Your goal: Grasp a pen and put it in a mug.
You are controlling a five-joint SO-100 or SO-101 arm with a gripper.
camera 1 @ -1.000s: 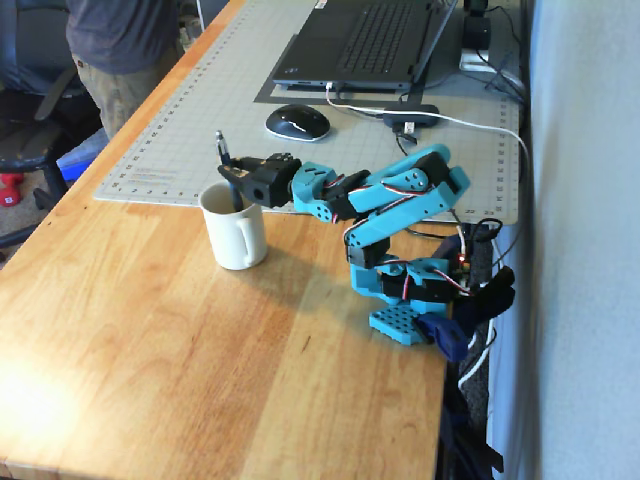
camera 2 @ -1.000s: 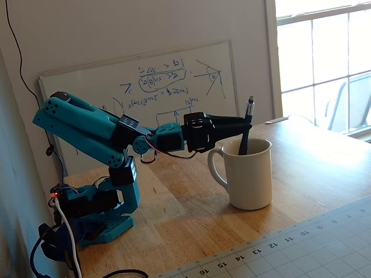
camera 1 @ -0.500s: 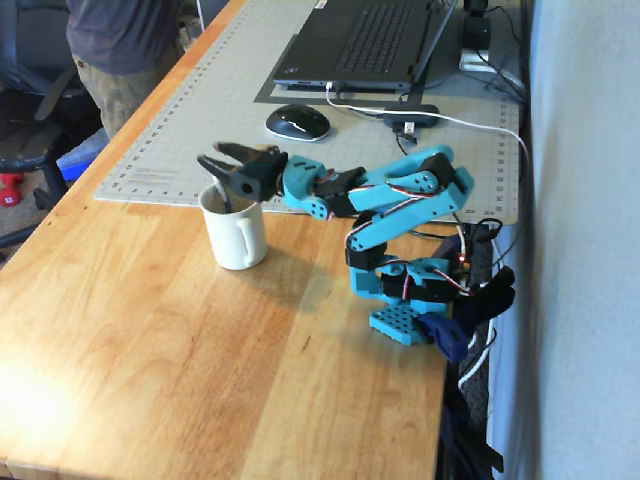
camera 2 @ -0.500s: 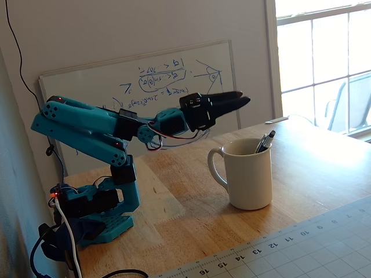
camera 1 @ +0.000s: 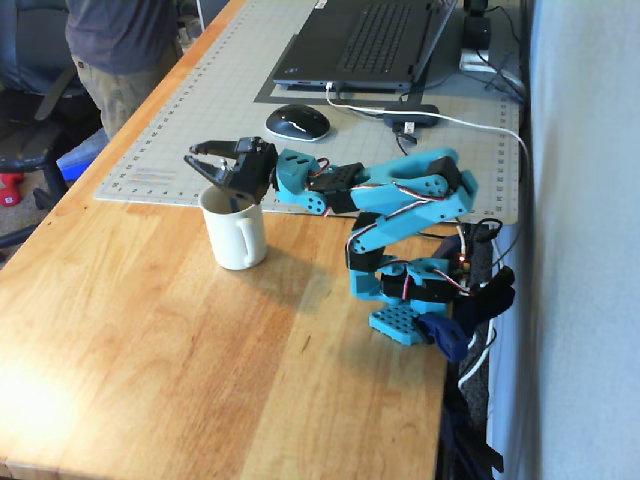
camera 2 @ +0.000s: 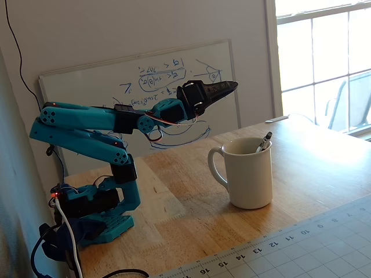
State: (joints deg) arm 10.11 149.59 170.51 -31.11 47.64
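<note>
Fixed view from the whiteboard side gives me the best look at the pen (camera 2: 264,141): a slim dark barrel with a silvery end, leaning inside the mug (camera 2: 248,180) against the rim on the side away from the handle, only its top poking above the lip. The mug is plain cream-white glazed ceramic, cylindrical, with a loop handle turned toward the arm. It stands upright on the bench (camera 2: 313,174), whose top is warm, grained wood.

In that same view the pincer (camera 2: 231,86) hangs above the mug and toward its handle side, empty; its dark tapered fingers look nearly together from this angle. In the other fixed view, looking down from higher up, the pincer (camera 1: 196,161) sits over the mug's (camera 1: 237,240) mouth with its two prongs clearly spread apart, holding nothing. There I can just make out the pen inside the mug.

That higher view also shows a grey gridded cutting mat (camera 1: 200,110) behind the mug, with a computer mouse (camera 1: 297,122) and a laptop (camera 1: 365,45) on it. The arm is teal plastic with black servo blocks.
</note>
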